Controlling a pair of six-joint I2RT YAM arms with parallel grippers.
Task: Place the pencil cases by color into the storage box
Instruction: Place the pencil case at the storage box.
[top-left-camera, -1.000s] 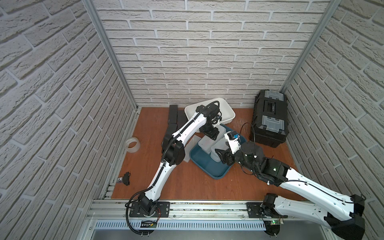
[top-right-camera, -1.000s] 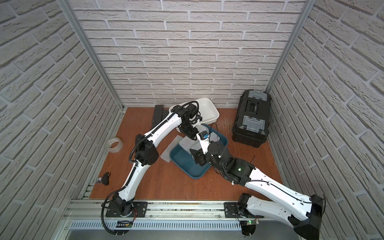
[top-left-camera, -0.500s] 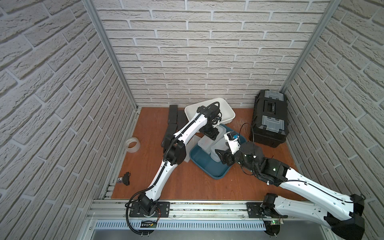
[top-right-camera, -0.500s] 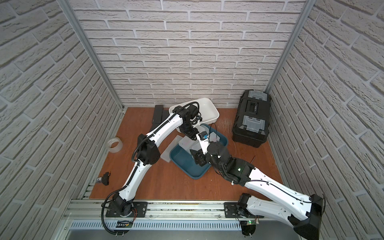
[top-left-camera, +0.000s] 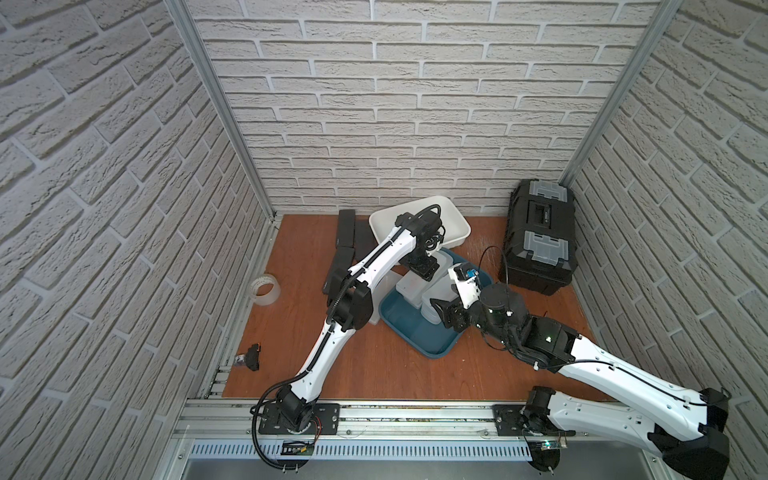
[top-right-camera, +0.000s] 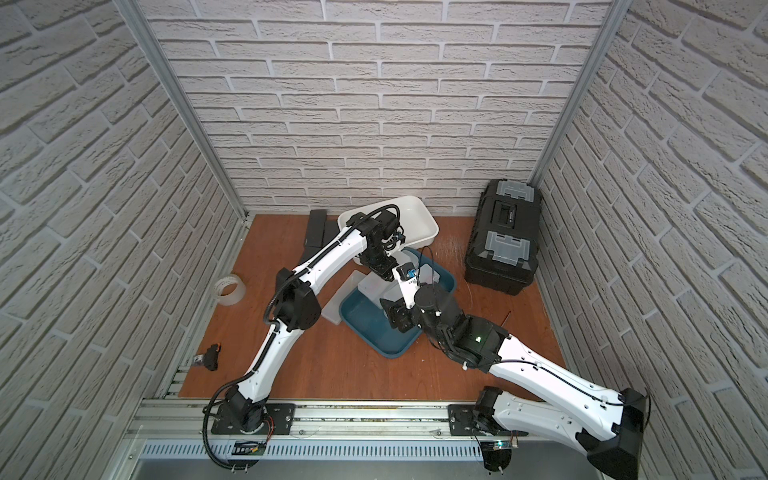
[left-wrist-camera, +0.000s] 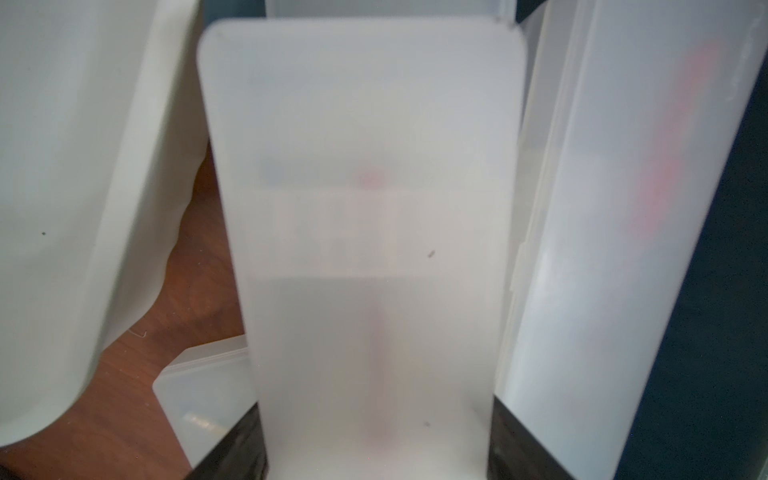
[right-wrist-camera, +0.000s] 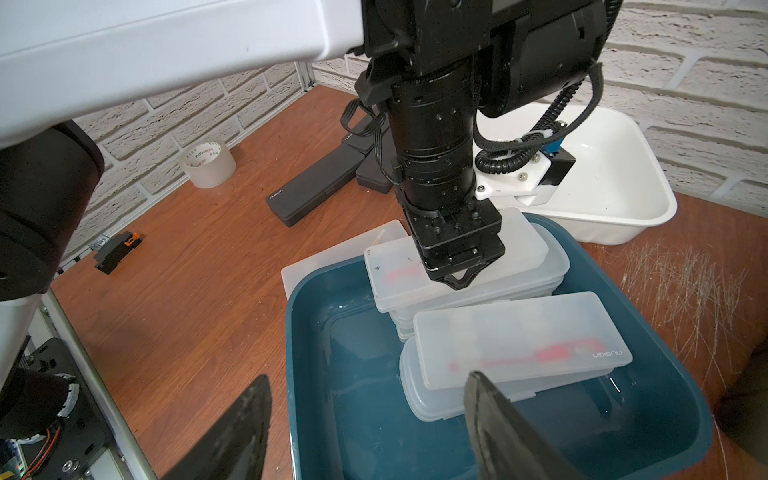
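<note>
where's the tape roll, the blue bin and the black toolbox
tape roll (right-wrist-camera: 209, 166): right wrist view, outer wall
blue bin (right-wrist-camera: 353, 395): right wrist view, bare inner floor
black toolbox (top-left-camera: 540, 226): in a top view, lid

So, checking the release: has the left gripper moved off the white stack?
No. The left gripper stays over the white stack, equally close to the white tub.

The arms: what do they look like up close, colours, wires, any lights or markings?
The left arm and right arm have smooth white shells and bulky black joints. A thin black cable runs along each, and a coiled black cable loops at the left wrist. The left end effector and right end effector are black, each with two fingers. A green light glows on a right joint.
</note>
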